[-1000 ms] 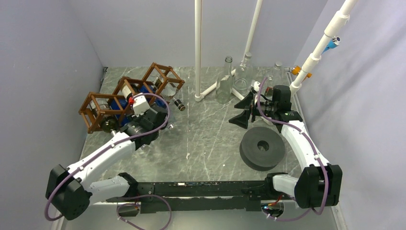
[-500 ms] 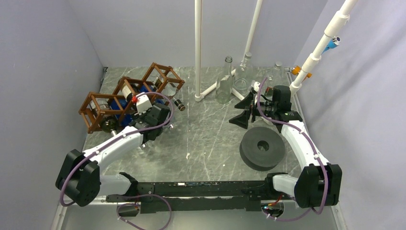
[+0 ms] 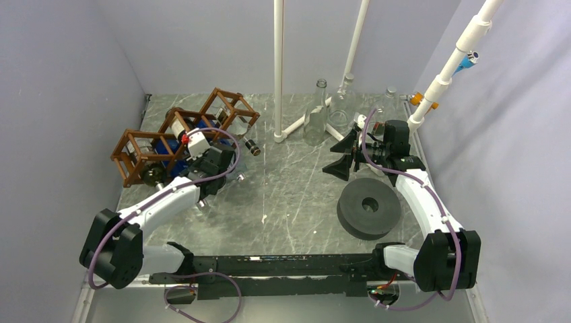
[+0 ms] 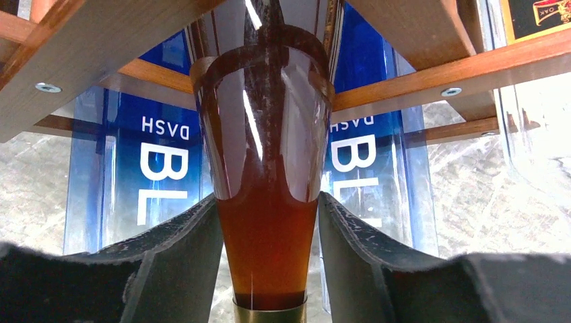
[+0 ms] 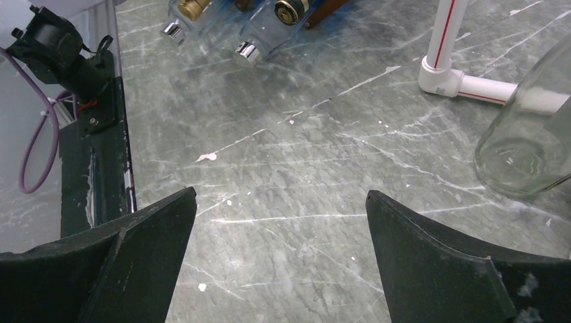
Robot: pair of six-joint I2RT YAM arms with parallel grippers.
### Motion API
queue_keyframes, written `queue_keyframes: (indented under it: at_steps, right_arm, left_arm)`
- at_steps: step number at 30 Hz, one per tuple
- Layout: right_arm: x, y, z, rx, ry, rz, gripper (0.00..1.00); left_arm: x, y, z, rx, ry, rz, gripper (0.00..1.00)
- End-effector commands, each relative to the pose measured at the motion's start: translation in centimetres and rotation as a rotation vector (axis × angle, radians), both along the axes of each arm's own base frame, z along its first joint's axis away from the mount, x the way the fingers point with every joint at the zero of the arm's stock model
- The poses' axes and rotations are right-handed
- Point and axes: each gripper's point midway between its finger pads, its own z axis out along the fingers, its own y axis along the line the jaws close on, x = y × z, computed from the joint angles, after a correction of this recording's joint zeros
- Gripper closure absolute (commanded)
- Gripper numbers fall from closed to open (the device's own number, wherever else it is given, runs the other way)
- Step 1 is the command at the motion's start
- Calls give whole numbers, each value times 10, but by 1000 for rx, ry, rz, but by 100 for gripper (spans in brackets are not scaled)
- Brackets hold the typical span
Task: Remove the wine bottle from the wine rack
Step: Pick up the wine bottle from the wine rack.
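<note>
Behind wine bottle point(image 4: 266, 222): white "BL" lettering point(image 4: 161, 182)

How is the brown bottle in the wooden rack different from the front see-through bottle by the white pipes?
The wine bottle lies on its side in the wine rack; the clear bottle stands upright on the table. The wine bottle is brown; the clear bottle looks empty. The left end effector is closing on the wine bottle's neck; nothing holds the clear bottle. Both are glass with narrow necks.
</note>
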Motion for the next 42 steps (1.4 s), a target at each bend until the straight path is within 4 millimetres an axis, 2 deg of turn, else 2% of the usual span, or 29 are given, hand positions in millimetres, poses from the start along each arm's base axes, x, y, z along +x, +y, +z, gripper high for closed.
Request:
queue_keyframes:
  at_steps: [1, 12, 16, 20, 26, 30, 42]
  right_arm:
    - [2, 0, 3, 8, -49, 21, 0]
    - [2, 0, 4, 8, -50, 21, 0]
    - [2, -1, 4, 9, -52, 20, 0]
    - [2, -1, 4, 9, -50, 19, 0]
    - [2, -1, 4, 11, -49, 19, 0]
    - [2, -2, 5, 10, -53, 17, 0]
    - [3, -4, 5, 11, -54, 12, 0]
  left_arm:
    - [5, -2, -1, -15, -6, -20, 45]
    - [3, -6, -4, -59, 11, -30, 47]
    - [3, -7, -4, -71, 21, -33, 51]
    - [1, -7, 1, -86, 31, -32, 67]
    - [-1, -9, 16, -96, 19, -58, 100]
    - [-2, -7, 26, -95, -4, -58, 100]
    - [-6, 3, 37, -77, -108, -59, 100]
